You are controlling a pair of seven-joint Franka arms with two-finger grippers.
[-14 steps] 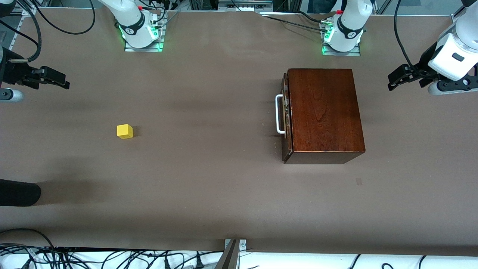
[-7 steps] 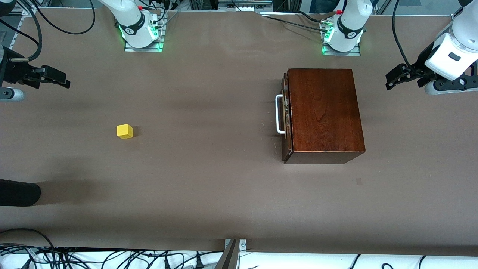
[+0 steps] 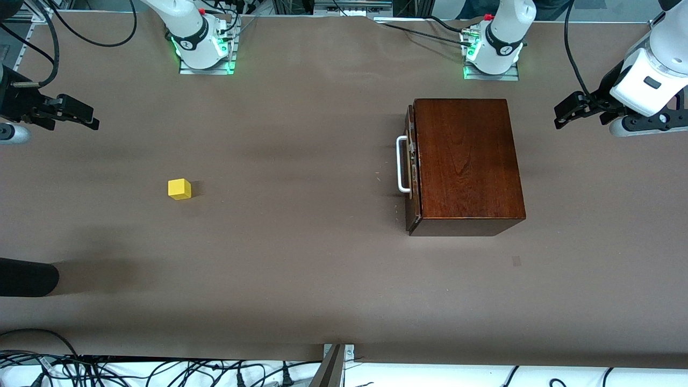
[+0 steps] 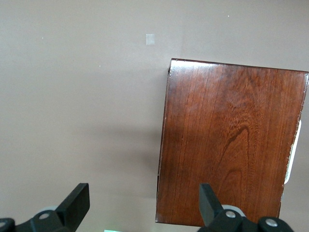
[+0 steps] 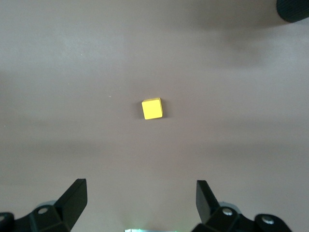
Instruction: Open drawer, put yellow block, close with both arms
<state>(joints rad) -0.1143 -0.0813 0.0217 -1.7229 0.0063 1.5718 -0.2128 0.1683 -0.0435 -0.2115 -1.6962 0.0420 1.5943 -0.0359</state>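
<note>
Drawer (image 3: 409, 172) is pushed fully in, dark front flush with the wooden box (image 3: 466, 161), white U-handle (image 3: 401, 164) sticking out of the box's 9 o'clock face in the front view, toward my right arm's end of the table. No pale inside showing.

Near to far from the front camera:
- A black rounded object (image 3: 27, 277) pokes in at the table edge at my right arm's end, nearest the camera. Can't tell what it is.
- Yellow block (image 3: 179, 188) sits alone on the brown table (image 3: 301, 258), upright, well apart from the box, toward my right arm's end. From the box handle it's at roughly 9 o'clock in the front view. Nothing touches it. In my right wrist view it shows between the fingers, farther out (image 5: 152, 108).
- Box is toward my left arm's end, level with the block and running farther from the camera, close to my left arm's base.
- My right gripper (image 3: 80, 114) hangs over the table edge at my right arm's end, fingers spread wide, holding nothing.
- My left gripper (image 3: 571, 110) hangs over the table at my left arm's end, at 3 o'clock from the box, clear of it. Fingers (image 4: 77, 203) spread wide, nothing between them; box top fills much of my left wrist view (image 4: 231, 145).
</note>
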